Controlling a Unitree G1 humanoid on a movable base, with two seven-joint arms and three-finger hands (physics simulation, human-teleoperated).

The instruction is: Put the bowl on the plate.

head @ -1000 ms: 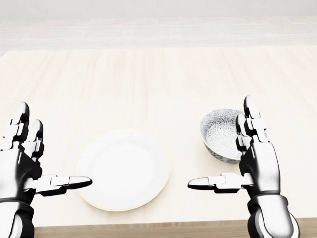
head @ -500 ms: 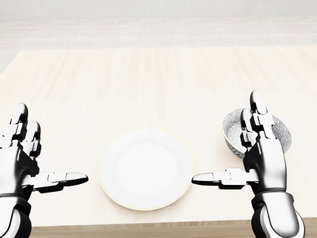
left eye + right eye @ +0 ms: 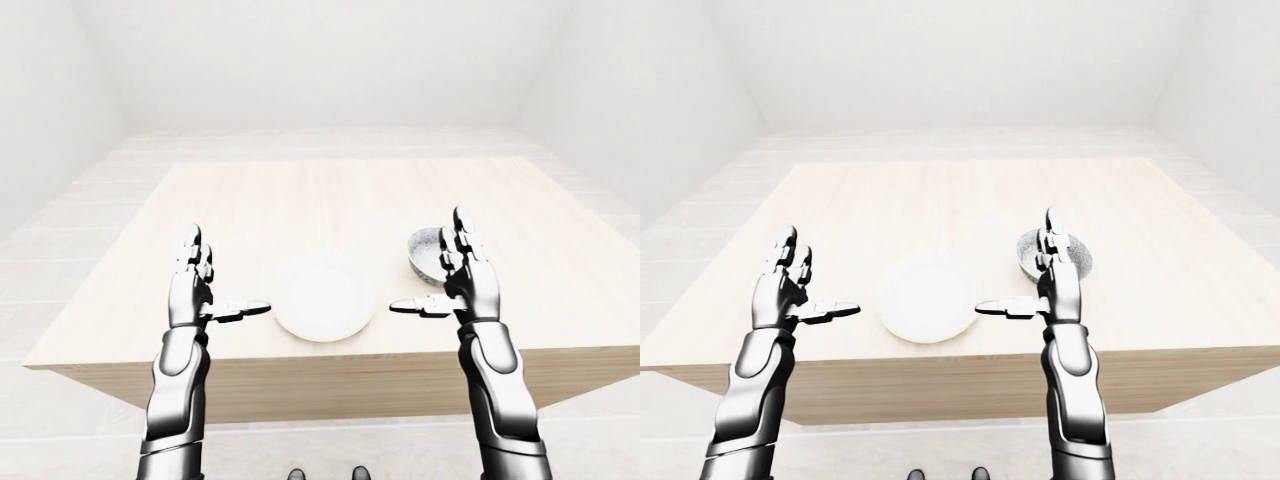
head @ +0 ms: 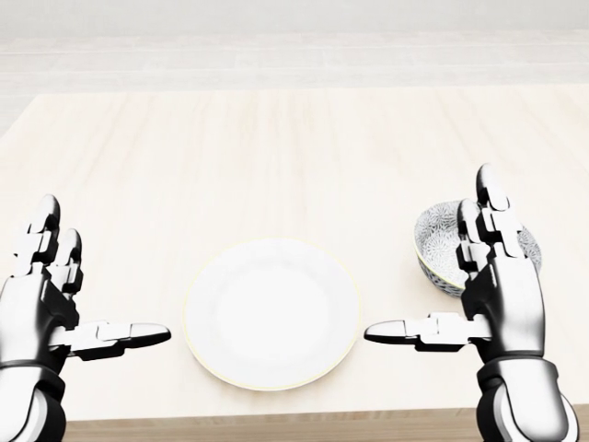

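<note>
A white round plate (image 4: 271, 313) lies on the pale wooden table (image 4: 276, 157), near its bottom edge in the head view. To its right stands a small patterned bowl (image 4: 440, 241), upright, partly hidden behind my right hand. My right hand (image 4: 465, 295) is open, fingers pointing up and thumb stretched toward the plate; it stands just in front of the bowl, not holding it. At the lower left my left hand (image 4: 78, 290) is open too, empty, thumb pointing at the plate.
The table's near edge (image 3: 300, 360) runs just below the plate and both hands. Pale floor and white walls (image 3: 320, 60) surround the table. Nothing else stands on the tabletop.
The whole view shifted early on, so plate and bowl slid rightward in the picture; the camera moved. Since then both hands have drifted slightly right. Nothing was grasped.
</note>
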